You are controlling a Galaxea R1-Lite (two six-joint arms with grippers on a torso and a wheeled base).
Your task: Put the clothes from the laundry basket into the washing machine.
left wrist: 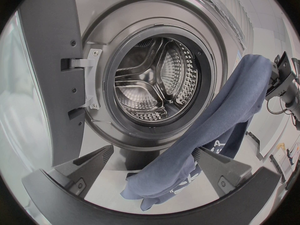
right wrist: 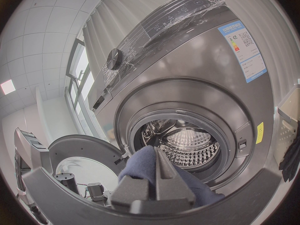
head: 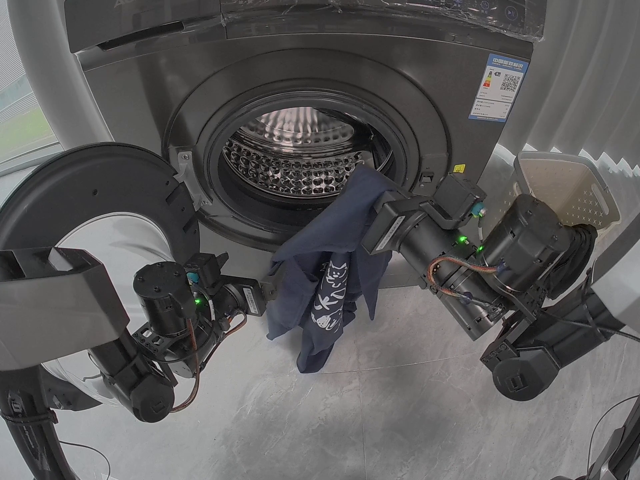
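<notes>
A navy garment (head: 327, 255) with white print hangs in front of the lower right rim of the washing machine's open drum (head: 293, 155). My right gripper (head: 375, 198) is shut on its top edge; the right wrist view has its fingers (right wrist: 165, 175) pressed together on the blue cloth (right wrist: 140, 163). My left gripper (head: 270, 291) sits lower, at the garment's left edge, open. In the left wrist view the cloth (left wrist: 225, 110) runs between its spread fingers and passes behind one finger (left wrist: 218, 169). The drum (left wrist: 153, 78) holds nothing.
The round machine door (head: 93, 195) stands swung open on the left, close behind my left arm. A white laundry basket (head: 567, 188) stands to the right of the machine, with a dark cloth (right wrist: 290, 160) hanging at its side. Grey tiled floor lies below.
</notes>
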